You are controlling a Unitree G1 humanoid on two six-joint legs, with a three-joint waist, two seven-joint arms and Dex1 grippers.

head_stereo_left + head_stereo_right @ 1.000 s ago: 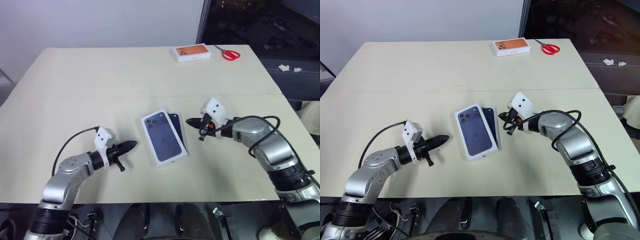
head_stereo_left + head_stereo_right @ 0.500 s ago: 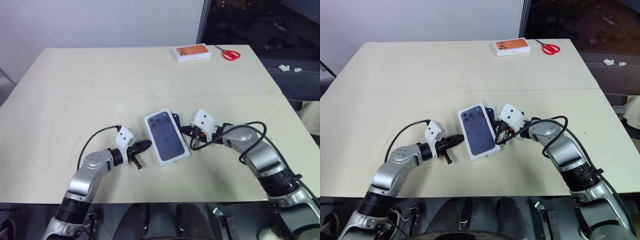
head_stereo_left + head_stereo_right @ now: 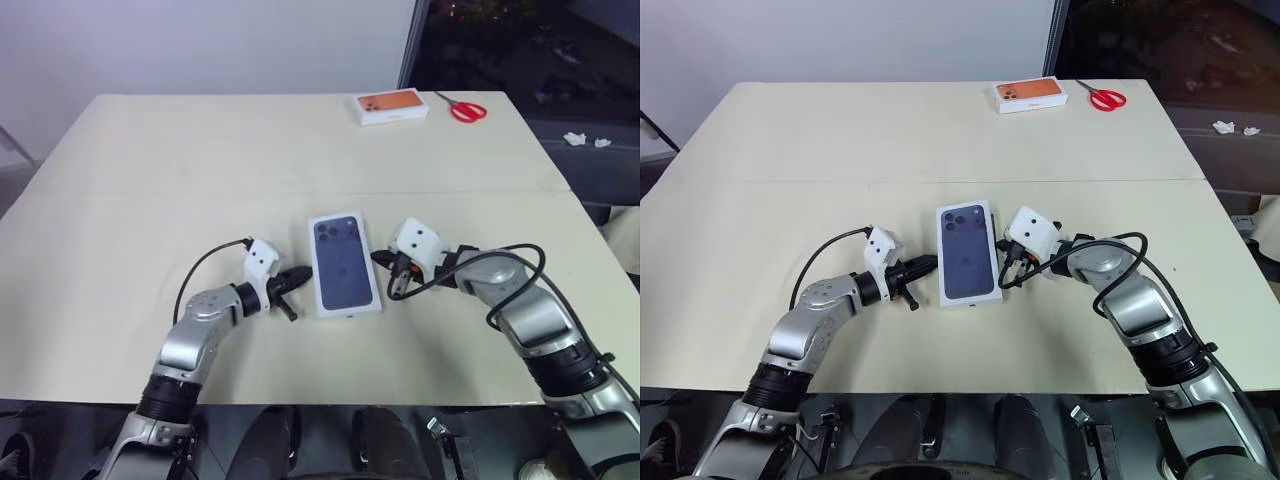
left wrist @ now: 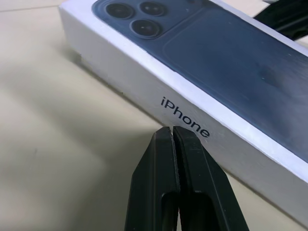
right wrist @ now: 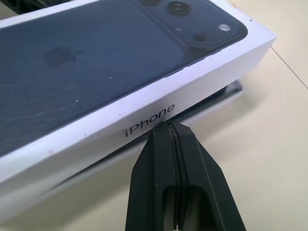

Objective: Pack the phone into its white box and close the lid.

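Flanking the lid from both sides, both grippers sit low on the table. Left gripper fingers pressed together, tip at the lid's left long wall by the printed name, holding nothing. Right gripper also pinched closed, empty, tip at the right long wall. Lid lies picture-up mid-table over the box, whose dark-edged rim peeks out under the right wall in the right wrist view; lid not fully seated there. Phone hidden. Far edge: orange-picture box, red scissors beside it.
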